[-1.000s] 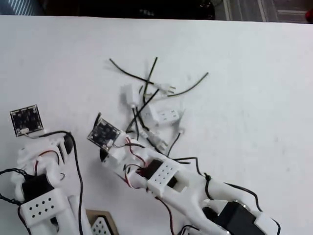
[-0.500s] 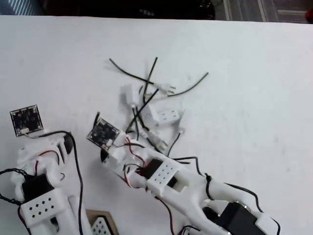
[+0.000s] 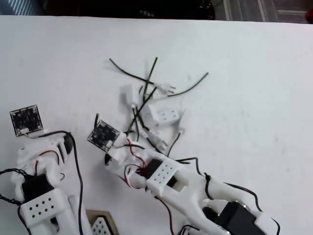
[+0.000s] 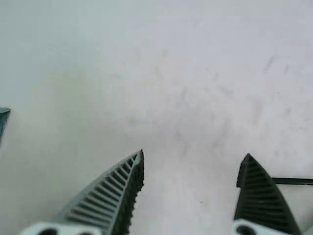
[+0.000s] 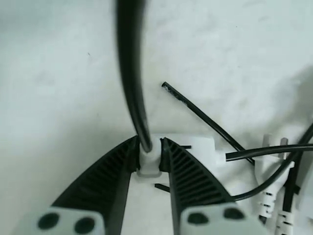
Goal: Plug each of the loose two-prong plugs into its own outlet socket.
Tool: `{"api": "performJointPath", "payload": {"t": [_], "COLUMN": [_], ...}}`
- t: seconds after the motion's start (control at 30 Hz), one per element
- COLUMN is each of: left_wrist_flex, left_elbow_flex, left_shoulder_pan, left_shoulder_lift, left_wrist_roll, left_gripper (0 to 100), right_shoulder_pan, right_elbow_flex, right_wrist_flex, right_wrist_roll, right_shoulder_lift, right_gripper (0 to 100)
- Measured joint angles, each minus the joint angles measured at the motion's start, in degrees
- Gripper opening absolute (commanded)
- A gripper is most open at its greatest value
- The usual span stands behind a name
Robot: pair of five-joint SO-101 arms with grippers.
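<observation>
The matt white bench [image 3: 254, 73] is faintly scuffed. The right tool [image 5: 149, 143] has ribbed black plastic fingers [image 5: 190, 181] pinching a smooth white plastic plug [image 5: 149, 165].

Soft, diffuse light is flooding the white desk [image 3: 254, 73], leaving it bright and nearly washed out in the high view, while the room [image 3: 122, 7] beyond its far edge is lying dark. The arms [image 3: 166, 178] are casting only faint, soft-edged shadows. In the right wrist view a grey shadow is pooling under the right fingers [image 5: 105, 178] and around the plug [image 5: 149, 159] they are pinching.
</observation>
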Motion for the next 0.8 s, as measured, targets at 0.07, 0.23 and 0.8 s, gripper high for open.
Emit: {"api": "performJointPath", "payload": {"t": [0.07,0.23,0.8], "left_wrist_flex": [0.0,0.0,0.0], "left_elbow_flex": [0.0,0.0,0.0], "left_shoulder_pan": [0.0,0.0,0.0], "left_shoulder_lift": [0.0,0.0,-0.09], "left_wrist_roll": [0.0,0.0,0.0], "left_gripper": [30,30,30], "right_shoulder_pan": [0.0,0.26,1.93], "right_elbow_flex": [0.0,-0.09,-10.55], "right_wrist_flex": [0.0,1.93,15.38], "right_wrist_roll": [0.0,0.35,0.26], "right_shoulder_lift": [0.26,0.26,9.76], "right_gripper": [1.7,2.1,1.7]}}
